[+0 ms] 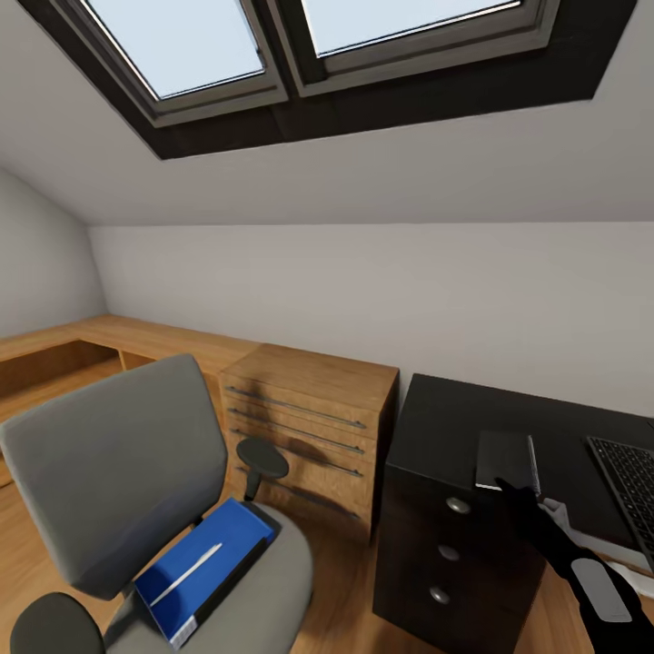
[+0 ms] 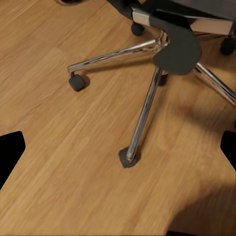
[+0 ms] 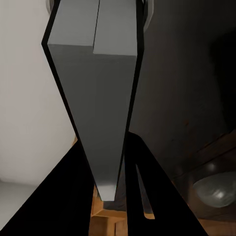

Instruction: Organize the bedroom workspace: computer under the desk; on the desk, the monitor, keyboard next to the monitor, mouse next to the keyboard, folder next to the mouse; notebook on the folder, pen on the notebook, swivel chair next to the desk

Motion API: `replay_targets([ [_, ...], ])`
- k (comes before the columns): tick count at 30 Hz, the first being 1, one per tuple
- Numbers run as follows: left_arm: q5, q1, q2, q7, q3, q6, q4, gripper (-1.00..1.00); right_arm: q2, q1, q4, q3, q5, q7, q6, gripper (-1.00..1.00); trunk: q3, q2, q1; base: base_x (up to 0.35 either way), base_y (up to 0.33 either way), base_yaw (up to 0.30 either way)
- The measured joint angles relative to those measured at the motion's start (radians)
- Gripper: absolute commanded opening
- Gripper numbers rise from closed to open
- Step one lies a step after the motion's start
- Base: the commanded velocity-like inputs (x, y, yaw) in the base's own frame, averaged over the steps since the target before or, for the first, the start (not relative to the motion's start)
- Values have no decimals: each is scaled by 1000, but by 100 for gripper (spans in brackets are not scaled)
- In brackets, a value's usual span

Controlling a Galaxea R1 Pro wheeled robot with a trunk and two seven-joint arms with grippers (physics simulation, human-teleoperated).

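Head view showed the right gripper (image 1: pixel 510 490) clamped on a slim, dark grey notebook (image 1: pixel 507 460) at the front left corner of the glossy black desk (image 1: pixel 445 427), seemingly awaiting the bright blue folder (image 1: pixel 204 568), which lay on the grey padded swivel chair (image 1: pixel 118 472) under a white pen (image 1: pixel 186 574); the left pincer's state could not be told

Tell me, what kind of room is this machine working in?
Probably an attic study or bedroom workspace: a sloped ceiling with skylights, a grey swivel chair holding a blue folder, and a black desk with a keyboard beside a light-wood cabinet.
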Motion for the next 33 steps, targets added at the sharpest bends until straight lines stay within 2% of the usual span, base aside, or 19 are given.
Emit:
replay_targets([
  [15,1,0,0,2,0,2,-1,100,1,0,1,0,0,0,0,-100,0,0,0,10,-3,0],
  [33,1,0,0,2,0,1,-1,100,1,0,1,0,0,0,0,-100,0,0,0,-101,0,0],
])
